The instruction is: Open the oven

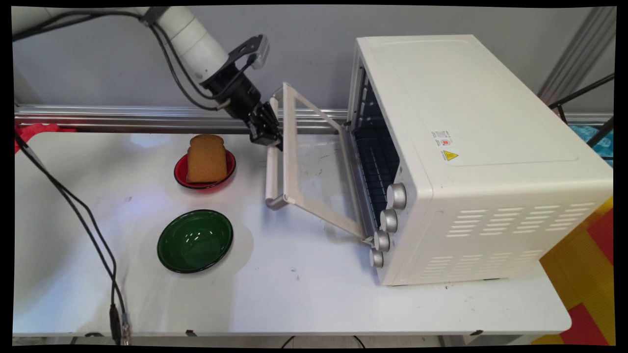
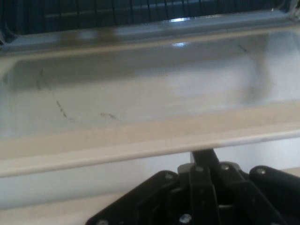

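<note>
Fingertips of the hand (image 1: 274, 139) at the door handle (image 1: 271, 169); gripper shut. Ahead of the hand, oven (image 1: 471, 162) interior mostly dark. Beside it, plate (image 1: 184, 174) largely covered by bread (image 1: 206, 158).

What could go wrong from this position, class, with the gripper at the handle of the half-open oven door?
1. The gripper sits near the middle of the door handle, but the oven door might twist or slip free.
2. The door hangs partly open; if released it could drop onto the table.
3. The bread on the red plate stands close beside the handle and might get knocked.
</note>
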{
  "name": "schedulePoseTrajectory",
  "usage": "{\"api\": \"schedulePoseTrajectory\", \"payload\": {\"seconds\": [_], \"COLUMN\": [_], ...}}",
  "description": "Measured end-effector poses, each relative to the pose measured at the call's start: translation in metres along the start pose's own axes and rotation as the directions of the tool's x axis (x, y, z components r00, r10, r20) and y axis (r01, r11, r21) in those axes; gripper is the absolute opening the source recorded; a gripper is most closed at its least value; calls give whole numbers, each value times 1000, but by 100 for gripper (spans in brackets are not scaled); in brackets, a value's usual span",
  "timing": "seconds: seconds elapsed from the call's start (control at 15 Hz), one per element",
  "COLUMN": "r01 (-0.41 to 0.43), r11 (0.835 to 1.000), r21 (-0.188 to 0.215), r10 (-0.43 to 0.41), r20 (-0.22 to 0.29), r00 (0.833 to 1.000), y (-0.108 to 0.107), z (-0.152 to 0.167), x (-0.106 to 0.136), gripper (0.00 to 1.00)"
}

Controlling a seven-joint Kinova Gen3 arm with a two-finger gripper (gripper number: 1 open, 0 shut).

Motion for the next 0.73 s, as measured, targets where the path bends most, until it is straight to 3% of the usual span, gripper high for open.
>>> {"api": "schedulePoseTrajectory", "payload": {"seconds": [0.73], "r01": [-27], "r11": [1000], "r21": [-7], "r10": [28], "r20": [6], "r00": [1000], "y": [2], "z": [9], "x": [-54], "gripper": [0]}}
